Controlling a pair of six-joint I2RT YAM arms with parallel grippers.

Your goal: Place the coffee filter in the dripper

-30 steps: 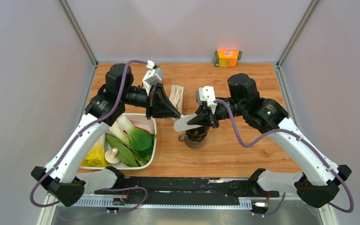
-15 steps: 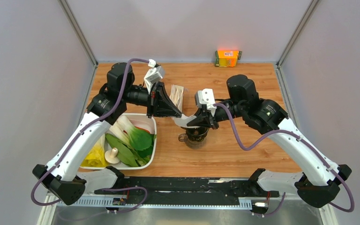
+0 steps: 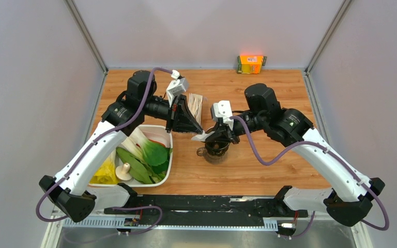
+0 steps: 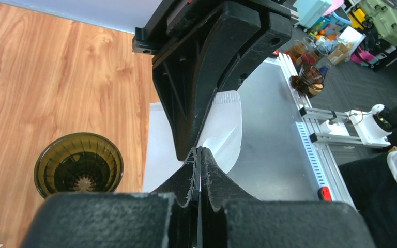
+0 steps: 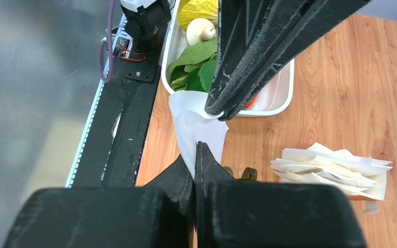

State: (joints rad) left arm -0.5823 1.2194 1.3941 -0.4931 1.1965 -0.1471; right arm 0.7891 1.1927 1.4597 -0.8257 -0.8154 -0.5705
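Coffee filter [image 3: 200,137] gripped by closed left jaws and closed right jaws together, close to dripper [image 4: 78,164].

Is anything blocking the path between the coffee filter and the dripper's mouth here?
Nothing visible does. The dripper stands empty, mouth open, and the coffee filter hangs just beside it, pinched by both the left gripper and the right gripper. Only the right gripper itself hovers over the dripper in the top view.
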